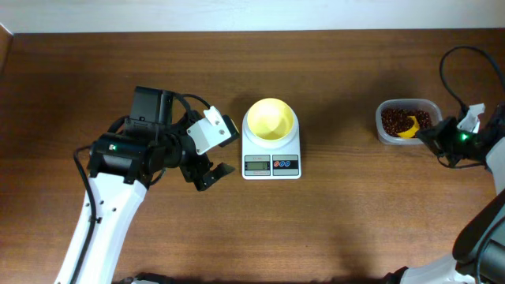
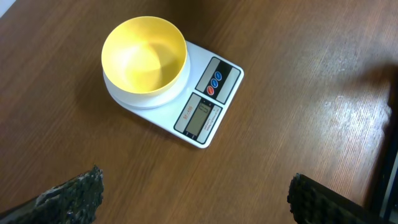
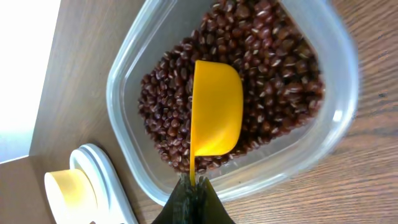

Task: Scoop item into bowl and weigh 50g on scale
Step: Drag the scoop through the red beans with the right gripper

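Overhead, the bowl [image 1: 270, 120] sits empty on the scale [image 1: 271, 164], so nothing is weighed yet; right fingers [image 3: 186, 202] pinch the scoop [image 3: 216, 109] among the beans [image 3: 273, 56], and left fingers [image 2: 71, 193] are spread, empty.

A dark brown wood-grain desk [image 1: 331, 237] fills the view, with a pale white strip [image 1: 237, 14] running beyond its far edge under even light.

Left pincer [image 2: 196, 200] spread open, angled downward, right pincer [image 3: 194, 188] clamped on scoop [image 3: 216, 109] handle
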Robot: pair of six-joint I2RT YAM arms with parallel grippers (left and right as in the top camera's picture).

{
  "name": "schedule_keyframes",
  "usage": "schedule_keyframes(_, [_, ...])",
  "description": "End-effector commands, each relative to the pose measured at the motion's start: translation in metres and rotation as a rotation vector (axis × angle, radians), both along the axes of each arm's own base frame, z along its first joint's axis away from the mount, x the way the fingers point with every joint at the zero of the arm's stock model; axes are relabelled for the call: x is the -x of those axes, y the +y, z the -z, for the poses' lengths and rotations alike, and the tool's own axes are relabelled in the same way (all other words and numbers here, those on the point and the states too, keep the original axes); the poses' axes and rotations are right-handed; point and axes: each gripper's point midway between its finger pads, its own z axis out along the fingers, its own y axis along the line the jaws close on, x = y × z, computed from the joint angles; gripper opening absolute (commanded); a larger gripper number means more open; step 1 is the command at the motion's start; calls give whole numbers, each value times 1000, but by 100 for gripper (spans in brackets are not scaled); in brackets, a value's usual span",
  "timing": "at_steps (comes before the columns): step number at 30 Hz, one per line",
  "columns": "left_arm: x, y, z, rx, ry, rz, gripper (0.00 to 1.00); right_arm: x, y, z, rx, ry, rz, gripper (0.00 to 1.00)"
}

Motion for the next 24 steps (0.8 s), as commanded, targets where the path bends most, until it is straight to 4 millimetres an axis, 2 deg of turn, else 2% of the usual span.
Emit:
schedule_keyframes(1, [2,-3,2,18,18,1,99,8,-24,4,-6,-5,41,4])
schedule_keyframes(3, [2,-3,2,18,18,1,99,12,-29,0,-25,-35,31,4])
schedule_keyframes(8, [2,-3,2,17,18,1,99,13,-27,-5,-54,-68,13,4])
schedule_keyframes(12, [2,-3,2,17,18,1,99,10,-17,-15,-119,-117,-16,4])
schedule_keyframes(24, [2,-3,2,17,18,1,99,11,-13,-21,-134,-130,-27,4])
